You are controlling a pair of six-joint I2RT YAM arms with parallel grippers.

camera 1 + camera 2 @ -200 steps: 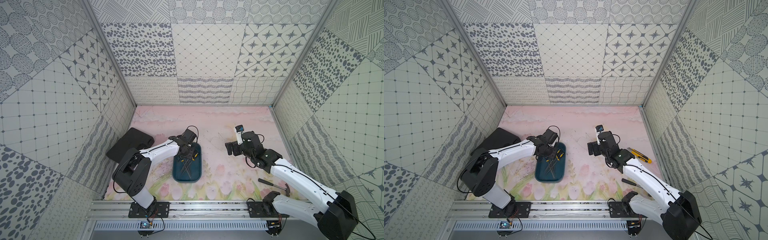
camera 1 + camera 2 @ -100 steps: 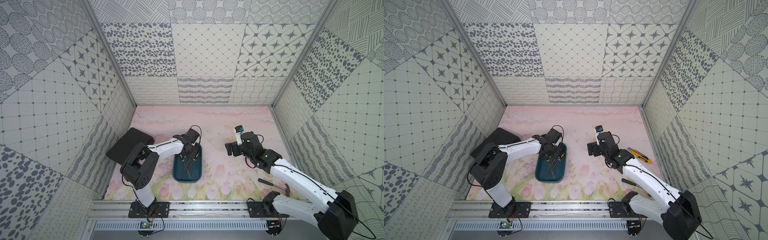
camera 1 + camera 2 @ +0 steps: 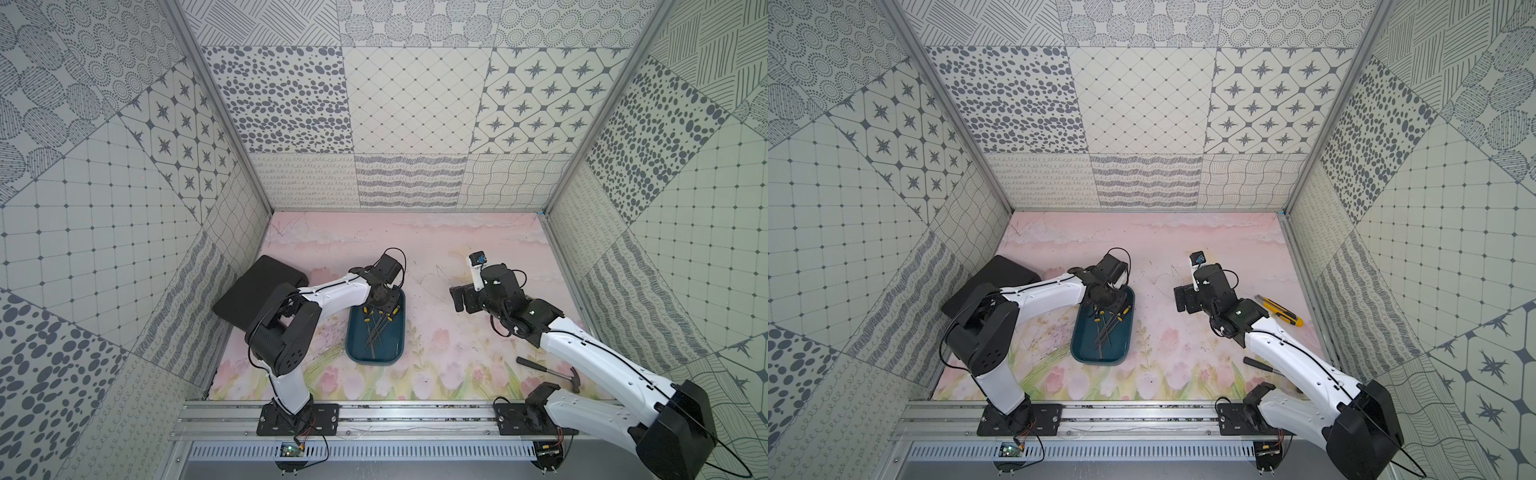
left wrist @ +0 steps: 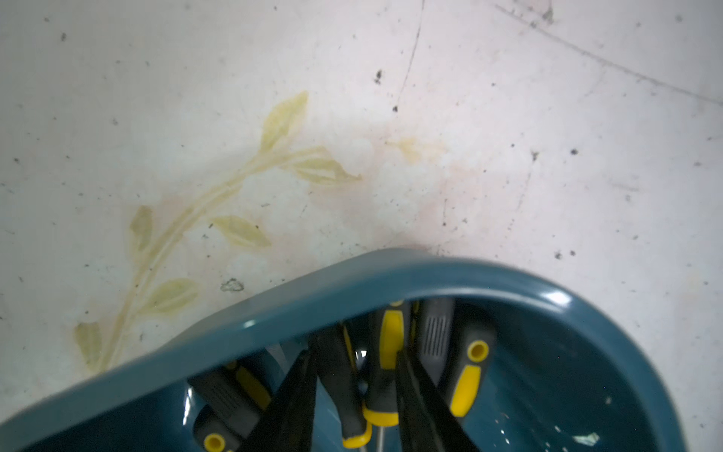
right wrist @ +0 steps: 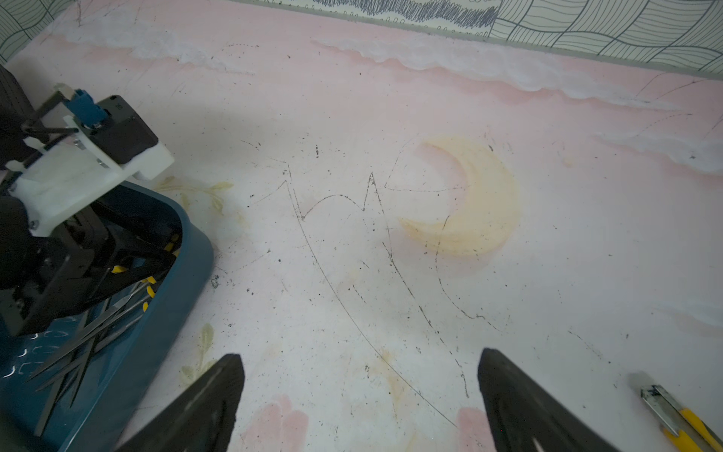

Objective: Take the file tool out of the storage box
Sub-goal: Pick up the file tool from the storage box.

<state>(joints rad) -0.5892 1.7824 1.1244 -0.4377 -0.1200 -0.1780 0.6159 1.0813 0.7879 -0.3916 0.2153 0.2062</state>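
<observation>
Straddling a file handle (image 4: 385,340) in the storage box (image 4: 352,281): left tool (image 4: 356,354), grip unclear; next, clamp and lift. Right tool (image 5: 360,354) agape.

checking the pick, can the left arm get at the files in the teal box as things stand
Probably yes: the left gripper is inside the storage box, jaws either side of the file handles, nothing covering them. The handles lie bunched, so it may catch more than one.

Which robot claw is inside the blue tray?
The left gripper: its fingers reach into the storage box among the yellow-and-black handles; the right gripper hangs wide open above the mat.
</observation>
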